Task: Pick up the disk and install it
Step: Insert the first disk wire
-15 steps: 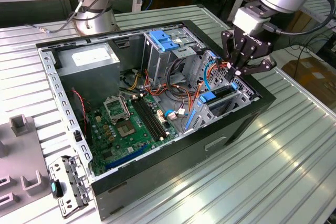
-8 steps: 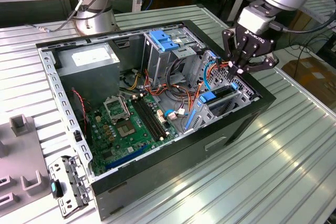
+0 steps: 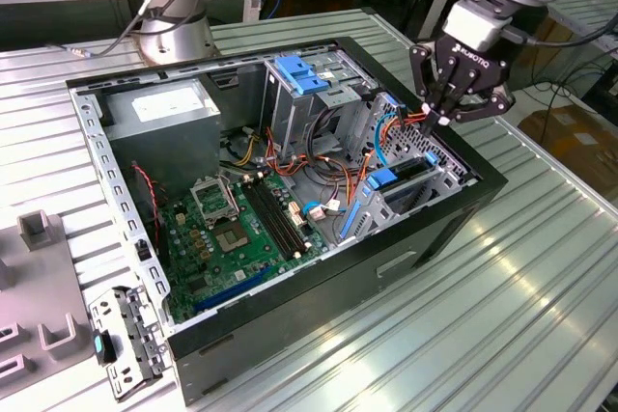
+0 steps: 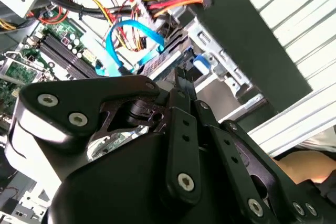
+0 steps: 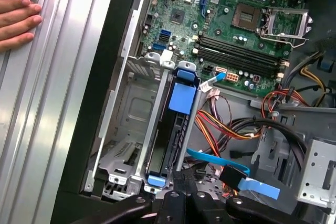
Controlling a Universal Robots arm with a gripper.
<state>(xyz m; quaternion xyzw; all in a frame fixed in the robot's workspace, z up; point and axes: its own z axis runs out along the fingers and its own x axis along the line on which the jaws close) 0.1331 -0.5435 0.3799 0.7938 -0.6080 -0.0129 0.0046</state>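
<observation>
Broadly, the ribbed metal bench (image 3: 541, 267) carries an open computer case (image 3: 386, 267) at the centre of the exterior view. Inside the case, the green motherboard (image 3: 241, 229) lies toward 8 o'clock and the drive cage (image 3: 452, 178) sits at 3 o'clock. The end effector (image 3: 436, 120), at 2 o'clock in that view, points down over the cage with its fingers pressed together. The disk (image 5: 176, 129) stands on edge in a cage slot, its blue frame showing. A person's hand (image 5: 18, 14) rests on the bench.
</observation>
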